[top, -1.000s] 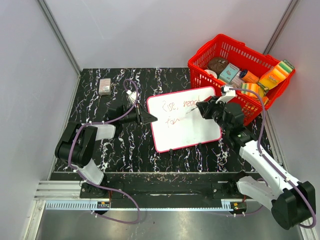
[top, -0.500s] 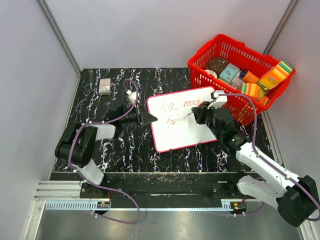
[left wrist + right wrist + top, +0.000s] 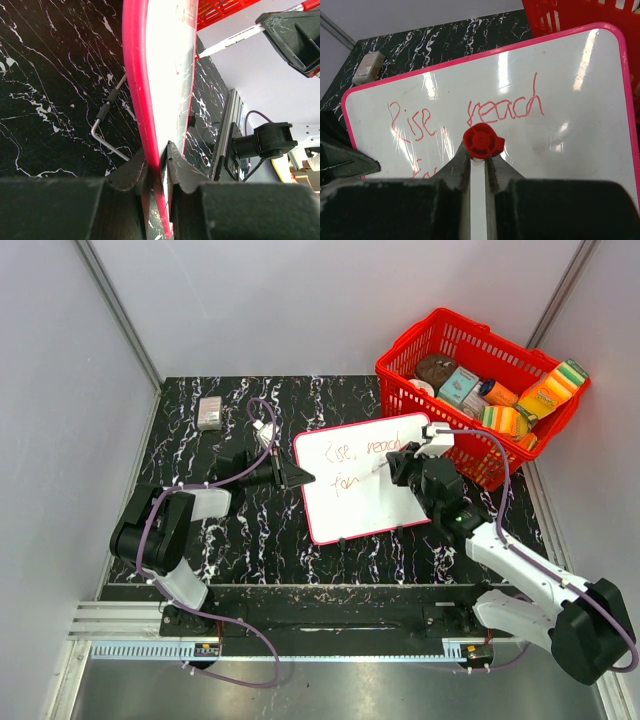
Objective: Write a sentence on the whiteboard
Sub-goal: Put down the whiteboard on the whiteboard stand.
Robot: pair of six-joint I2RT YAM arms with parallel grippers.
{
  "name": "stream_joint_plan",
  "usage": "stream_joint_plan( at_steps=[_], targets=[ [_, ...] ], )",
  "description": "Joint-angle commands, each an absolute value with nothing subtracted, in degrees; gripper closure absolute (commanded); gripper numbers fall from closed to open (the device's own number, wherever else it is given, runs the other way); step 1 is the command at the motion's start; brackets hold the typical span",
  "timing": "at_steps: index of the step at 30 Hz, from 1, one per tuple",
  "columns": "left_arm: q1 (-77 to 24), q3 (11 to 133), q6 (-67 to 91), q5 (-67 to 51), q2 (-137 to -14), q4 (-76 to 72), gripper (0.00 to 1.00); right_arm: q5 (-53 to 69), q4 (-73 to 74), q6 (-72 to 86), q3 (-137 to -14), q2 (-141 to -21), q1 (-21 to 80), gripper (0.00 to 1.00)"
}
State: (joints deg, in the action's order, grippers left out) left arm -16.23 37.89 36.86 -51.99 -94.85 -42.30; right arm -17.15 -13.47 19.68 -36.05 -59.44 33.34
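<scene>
Table [image 3: 260,550]: rectangular top, black marble pattern with white veining. Walls [image 3: 330,300]: plain pale grey panels on the left, far and right sides, met at the far corners by slanting aluminium posts [image 3: 118,315]. Near edge: ribbed aluminium rail [image 3: 110,618]; lighting even and diffuse.

Whiteboard [image 3: 368,508] on the surface [image 3: 240,540]: left edge in my left end effector [image 3: 298,477], middle beneath my right end effector [image 3: 402,462], marker [image 3: 482,141] in that one; basket [image 3: 400,390] behind-right of it.
</scene>
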Motion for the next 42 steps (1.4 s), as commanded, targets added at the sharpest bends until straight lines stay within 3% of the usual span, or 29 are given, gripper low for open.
stream_joint_plan(
  at_steps=[1, 15, 42],
  targets=[
    [-17.4, 39.11, 31.73, -51.33, -93.6, -43.24, 1.0, -20.39, -19.51, 18.63, -35.16, -59.33, 34.27, 1.0],
    [-17.4, 39.11, 31.64, -51.24, -93.51, -43.33, 1.0, -20.3, -26.18, 13.81, -27.69, -52.56, 37.44, 1.0],
    [-17.4, 39.2, 31.47, -51.42, -93.52, -43.07, 1.0, -23.56, -30.68, 16.26, -29.79, -60.64, 37.53, 1.0]
  ],
)
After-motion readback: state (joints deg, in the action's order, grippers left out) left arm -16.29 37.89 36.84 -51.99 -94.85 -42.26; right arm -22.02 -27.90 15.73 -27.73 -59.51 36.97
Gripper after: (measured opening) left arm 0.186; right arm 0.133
